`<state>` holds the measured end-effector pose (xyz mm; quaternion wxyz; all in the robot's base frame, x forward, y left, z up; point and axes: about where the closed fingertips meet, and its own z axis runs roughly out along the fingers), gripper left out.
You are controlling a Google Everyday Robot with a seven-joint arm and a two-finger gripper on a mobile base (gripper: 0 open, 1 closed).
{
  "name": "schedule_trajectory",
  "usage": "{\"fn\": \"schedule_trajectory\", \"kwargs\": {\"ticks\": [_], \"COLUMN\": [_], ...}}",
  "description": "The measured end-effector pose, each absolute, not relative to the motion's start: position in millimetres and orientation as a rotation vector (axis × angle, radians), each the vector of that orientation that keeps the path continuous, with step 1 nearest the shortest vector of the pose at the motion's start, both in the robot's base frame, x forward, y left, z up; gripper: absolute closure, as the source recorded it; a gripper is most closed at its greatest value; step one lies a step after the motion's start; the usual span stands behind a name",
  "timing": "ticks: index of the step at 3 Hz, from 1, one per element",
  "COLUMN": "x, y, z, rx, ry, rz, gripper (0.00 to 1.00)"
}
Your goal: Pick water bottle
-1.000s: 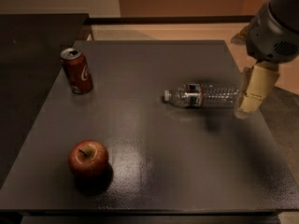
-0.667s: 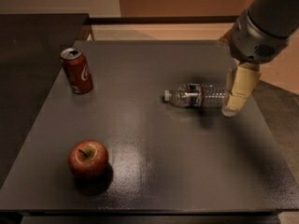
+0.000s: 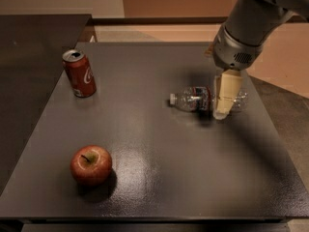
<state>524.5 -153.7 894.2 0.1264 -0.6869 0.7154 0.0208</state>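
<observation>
1. Gripper (image 3: 221, 111): right of frame centre, below the grey arm (image 3: 246, 33), low over the table (image 3: 159, 144) and crossing the bottle's rear half. Jaws: wide open.
2. Water bottle (image 3: 189, 100): lies on its side on the table, white cap pointing left, rear part hidden behind the gripper. Not lifted; no grasp is evident.
3. Soda can (image 3: 79, 74): upright, upper left, well apart.
4. Apple (image 3: 91, 165): lower left, well apart.
5. Status, judged: approach looks incomplete; closing on the bottle and lifting remain.
</observation>
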Motion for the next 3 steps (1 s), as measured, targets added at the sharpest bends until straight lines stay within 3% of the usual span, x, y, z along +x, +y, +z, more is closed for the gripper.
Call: {"fn": "schedule_trajectory", "kwargs": {"ticks": [2,3], "x": [537,536], "y": [-150,-154], "z": [854,844], "rx": [-2.083,-2.106], "ry": [2.138,2.154], "rz": [0.108,0.103], "gripper": [0.00,0.17]}}
